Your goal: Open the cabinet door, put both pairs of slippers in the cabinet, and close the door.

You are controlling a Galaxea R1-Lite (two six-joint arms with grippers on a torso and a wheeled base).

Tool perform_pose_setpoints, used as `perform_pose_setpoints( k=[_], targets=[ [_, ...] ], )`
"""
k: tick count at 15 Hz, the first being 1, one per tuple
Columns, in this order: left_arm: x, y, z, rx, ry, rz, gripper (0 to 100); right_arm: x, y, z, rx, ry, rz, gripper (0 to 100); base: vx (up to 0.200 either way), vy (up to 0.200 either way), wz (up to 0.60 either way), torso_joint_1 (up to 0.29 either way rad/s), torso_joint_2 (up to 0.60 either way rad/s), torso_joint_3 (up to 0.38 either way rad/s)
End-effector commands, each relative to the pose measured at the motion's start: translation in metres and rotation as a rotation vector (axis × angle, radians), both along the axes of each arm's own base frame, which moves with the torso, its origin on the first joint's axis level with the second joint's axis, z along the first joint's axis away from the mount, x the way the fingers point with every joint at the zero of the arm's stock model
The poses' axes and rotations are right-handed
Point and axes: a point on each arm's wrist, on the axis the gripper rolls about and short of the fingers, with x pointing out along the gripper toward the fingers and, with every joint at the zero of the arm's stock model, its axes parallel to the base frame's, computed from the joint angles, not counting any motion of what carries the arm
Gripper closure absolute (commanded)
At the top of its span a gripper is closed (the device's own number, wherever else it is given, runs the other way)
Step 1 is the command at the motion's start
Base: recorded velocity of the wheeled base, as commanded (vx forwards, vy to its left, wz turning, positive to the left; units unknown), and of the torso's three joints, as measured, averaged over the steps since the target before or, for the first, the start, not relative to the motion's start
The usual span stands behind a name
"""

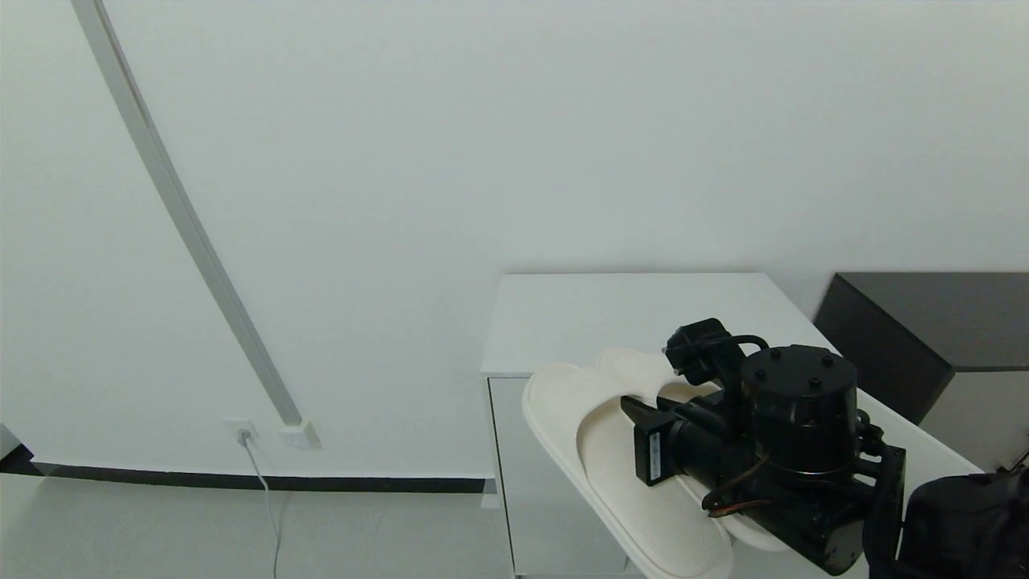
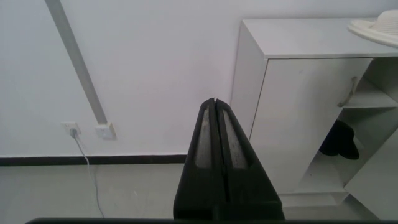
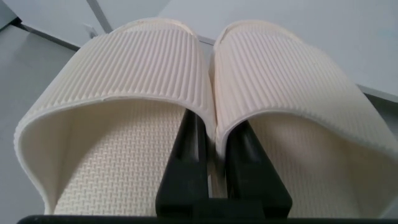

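Head view: one white cabinet (image 1: 627, 322). The left wrist view shows its compartment open, with one dark thing (image 2: 341, 140) on a lower shelf, perhaps the second pair. One cream pair of slippers (image 1: 611, 450), two shoes, hangs over the cabinet's front edge. The right jaws pinch their adjoining straps. They are likely light, soft and bendy, so that grip suits. The left jaws are closed and empty.

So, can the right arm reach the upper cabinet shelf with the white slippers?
Probably yes. The cabinet stands open, and the shelf above the dark slippers looks free. The right gripper holds the white slippers over the cabinet top, so it must first come down.
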Motion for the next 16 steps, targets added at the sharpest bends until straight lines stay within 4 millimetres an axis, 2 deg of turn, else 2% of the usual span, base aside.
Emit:
perform_pose_setpoints(
  k=[1, 8, 16],
  targets=[
    [0.0001, 0.0, 0.0, 0.0, 0.001, 0.0, 100, -0.0007, -0.0009, 0.0005, 0.001, 0.0, 0.0, 100, 0.0, 0.0, 0.0, 0.0, 0.0, 0.0],
    [0.0001, 0.0, 0.0, 0.0, 0.001, 0.0, 100, -0.0002, -0.0003, -0.0022, -0.006, 0.006, 0.0, 100, 0.0, 0.0, 0.0, 0.0, 0.0, 0.0],
    [0.0001, 0.0, 0.0, 0.0, 0.001, 0.0, 100, -0.0001, -0.0001, -0.0044, -0.011, 0.011, 0.001, 100, 0.0, -0.2, 0.0, 0.006, 0.0, 0.002]
  ],
)
